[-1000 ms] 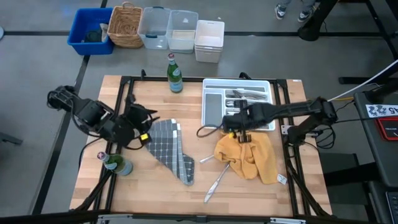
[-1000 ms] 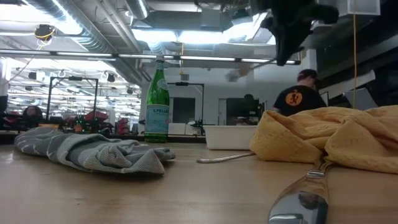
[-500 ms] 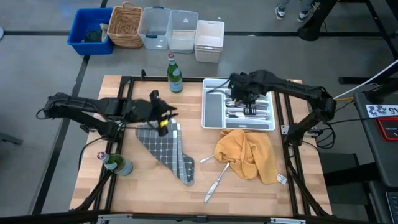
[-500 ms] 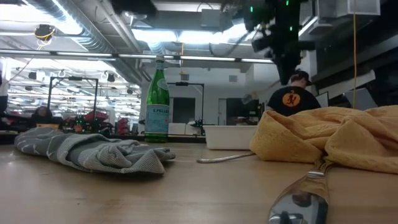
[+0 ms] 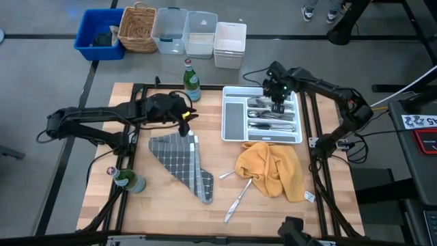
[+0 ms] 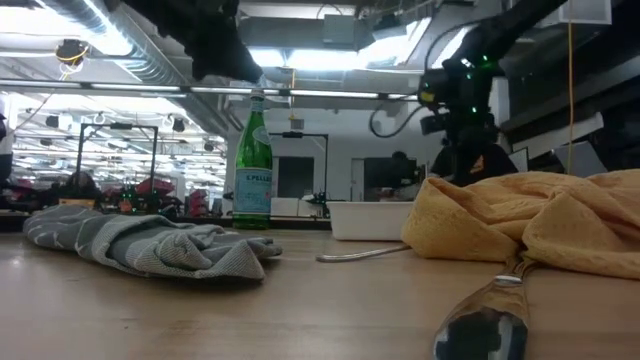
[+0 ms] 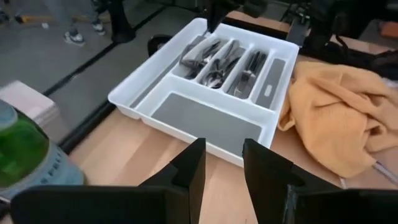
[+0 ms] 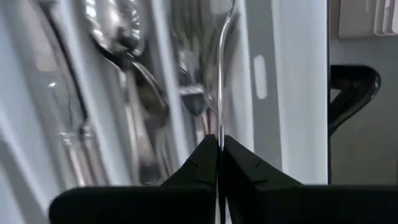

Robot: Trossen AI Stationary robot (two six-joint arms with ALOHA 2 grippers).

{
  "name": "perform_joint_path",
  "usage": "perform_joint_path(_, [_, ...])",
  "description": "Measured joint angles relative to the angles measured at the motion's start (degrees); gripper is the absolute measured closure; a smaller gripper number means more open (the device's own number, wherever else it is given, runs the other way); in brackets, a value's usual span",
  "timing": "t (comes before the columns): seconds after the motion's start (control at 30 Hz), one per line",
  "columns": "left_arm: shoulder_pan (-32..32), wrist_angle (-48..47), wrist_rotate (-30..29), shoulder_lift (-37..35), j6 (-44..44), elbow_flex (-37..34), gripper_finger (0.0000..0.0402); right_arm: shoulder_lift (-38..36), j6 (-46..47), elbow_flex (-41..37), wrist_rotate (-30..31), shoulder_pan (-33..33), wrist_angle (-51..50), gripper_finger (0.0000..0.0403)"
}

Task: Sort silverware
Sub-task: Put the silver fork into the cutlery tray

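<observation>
Pinching one thin piece of silverware [image 8: 219, 74] between clamped right gripper [image 5: 278, 102] jaws, long axis pointing down into a narrow tray [image 5: 228, 134] compartment. Hovering left gripper [image 5: 183, 127] over the counter [image 5: 164, 208], jaws apart, farther off.

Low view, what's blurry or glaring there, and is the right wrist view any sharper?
Low view: nearest utensil is out of focus, ceiling lights glare; right wrist view: tray and its silverware smeared, only the claw fingertips crisp.
</observation>
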Motion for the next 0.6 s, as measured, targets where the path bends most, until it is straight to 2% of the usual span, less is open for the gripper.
perform_joint_path(0.1, [1.0,2.1,1.7,0.0,-2.4,-2.0,0.0306,0.0,-2.5,-1.7,-1.3,-2.8,2.2,0.0386])
perform_joint_path(0.33, [1.1,8.5,2.4,0.0,-7.1,-7.2,0.0306,0.0,-3.3,-4.9,-8.5,-6.6,3.9,0.0386])
perform_joint_path(0.6, [1.6,29.2,3.3,0.1,-4.6,-16.6,0.0306,0.5,-6.1,-10.1,-8.6,-6.5,11.8,0.0386])
